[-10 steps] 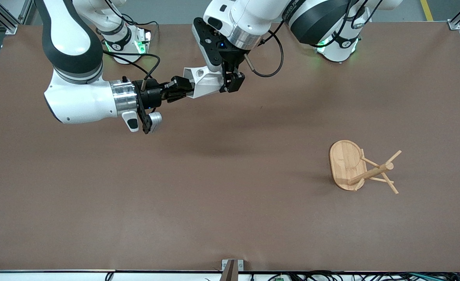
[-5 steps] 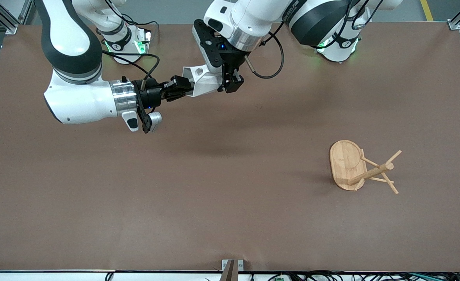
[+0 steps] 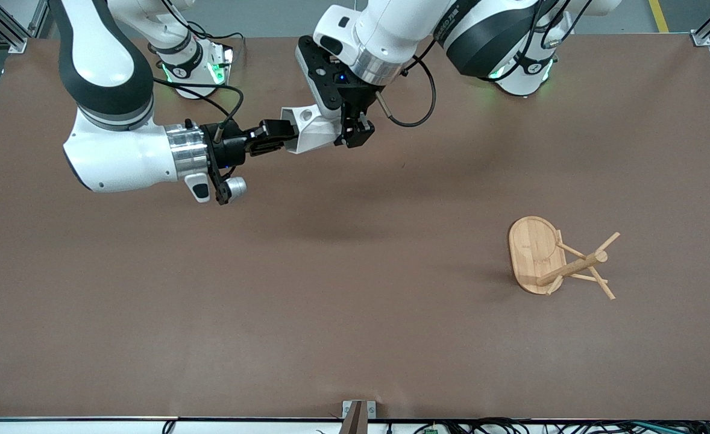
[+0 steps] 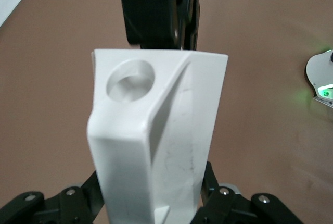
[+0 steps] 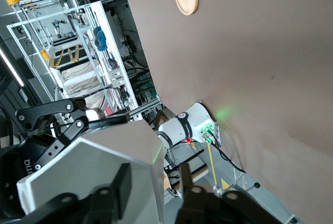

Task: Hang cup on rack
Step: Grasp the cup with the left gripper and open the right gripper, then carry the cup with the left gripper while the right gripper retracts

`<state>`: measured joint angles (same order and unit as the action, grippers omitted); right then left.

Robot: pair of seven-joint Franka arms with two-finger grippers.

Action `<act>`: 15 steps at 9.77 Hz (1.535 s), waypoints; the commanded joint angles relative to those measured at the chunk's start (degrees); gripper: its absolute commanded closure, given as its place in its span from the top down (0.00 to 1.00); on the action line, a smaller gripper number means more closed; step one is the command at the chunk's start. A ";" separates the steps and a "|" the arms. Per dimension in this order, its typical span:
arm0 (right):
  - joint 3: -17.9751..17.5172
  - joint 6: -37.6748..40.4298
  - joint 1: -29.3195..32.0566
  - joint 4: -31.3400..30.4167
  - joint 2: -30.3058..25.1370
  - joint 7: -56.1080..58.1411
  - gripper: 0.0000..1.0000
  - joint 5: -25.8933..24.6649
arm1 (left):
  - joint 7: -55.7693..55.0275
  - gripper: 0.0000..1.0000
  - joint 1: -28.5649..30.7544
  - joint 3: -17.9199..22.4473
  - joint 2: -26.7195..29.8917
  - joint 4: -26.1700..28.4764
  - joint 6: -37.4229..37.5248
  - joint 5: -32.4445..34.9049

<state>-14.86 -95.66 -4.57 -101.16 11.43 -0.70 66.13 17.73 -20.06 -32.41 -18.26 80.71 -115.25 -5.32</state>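
The white faceted cup [image 3: 314, 129] hangs in the air over the part of the table near the robots' bases, its handle tab with the round hole [image 4: 130, 79] showing. My left gripper [image 3: 354, 129] is shut on its body, a finger [image 4: 221, 203] on each side. My right gripper [image 3: 280, 136] is at the cup's other end, open: one finger [image 5: 120, 182] lies against the cup wall [image 5: 99, 164] and the other stands off it. The bamboo rack [image 3: 572, 268], with oval base [image 3: 531, 248] and thin pegs, sits toward the left arm's end, nearer the front camera.
Brown table top [image 3: 331, 301] all around. The two arm bases [image 3: 192, 66] stand at the table edge by the robots, with cables beside them. A small metal bracket [image 3: 358, 410] sits at the table's front edge.
The left gripper has closed onto the cup. The right gripper's fingers have since parted from their grip. Both hands and the cup stayed almost still.
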 commanded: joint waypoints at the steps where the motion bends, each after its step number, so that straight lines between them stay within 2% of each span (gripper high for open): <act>1: -0.08 1.35 3.76 -0.88 -1.33 -1.32 1.00 -1.18 | 0.46 0.00 -0.24 0.24 -1.26 -0.03 -0.32 1.88; 3: 0.70 1.35 6.93 -0.10 -1.24 -1.49 1.00 -5.72 | -0.15 0.00 -0.33 0.33 -1.26 -0.03 -0.32 2.51; 4: 2.97 1.44 7.72 0.00 -1.41 -1.58 1.00 -8.97 | -0.41 0.00 -0.33 0.41 -1.26 0.24 -0.32 2.77; 5: 6.65 1.44 7.73 0.95 -1.76 -1.58 1.00 -15.01 | -2.16 0.00 -0.07 0.59 -1.26 0.32 -0.06 2.77; 7: 11.85 0.66 7.82 3.06 -1.59 -1.50 1.00 -30.36 | -9.96 0.00 2.21 0.77 -0.73 0.41 0.64 6.79; 8: 14.48 0.39 7.82 3.42 -1.59 -0.80 1.00 -42.02 | -13.13 0.00 4.31 0.76 -0.12 0.41 1.69 7.08; 9: 15.55 -0.57 7.82 4.29 -2.20 -0.62 1.00 -53.01 | -17.34 0.00 5.46 0.85 0.58 0.59 3.96 7.17; 10: 15.65 -2.32 8.17 5.87 -3.07 -0.62 1.00 -61.48 | -22.25 0.00 7.65 0.77 0.76 0.68 4.51 9.17; 11: 15.65 -3.99 9.22 8.50 -3.26 -0.62 1.00 -67.65 | -26.39 0.00 8.98 0.76 1.03 1.11 5.12 10.41; 12: 15.74 -3.49 9.84 12.18 -3.17 -0.70 1.00 -70.67 | -28.78 0.00 10.73 0.85 1.20 1.64 5.39 10.51; 13: 15.83 -2.18 10.36 14.56 -3.95 -0.79 1.00 -70.70 | -29.15 0.00 12.92 0.68 1.29 1.90 5.65 10.51; 15: 15.74 7.28 10.46 15.03 -10.60 -0.70 1.00 -70.18 | -29.60 0.00 14.52 1.55 2.43 3.91 7.41 10.42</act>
<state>1.58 -92.91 5.44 -85.12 6.00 -0.73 -3.28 -10.30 -6.32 -31.30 -17.45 80.56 -108.37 3.98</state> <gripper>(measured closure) 0.000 0.282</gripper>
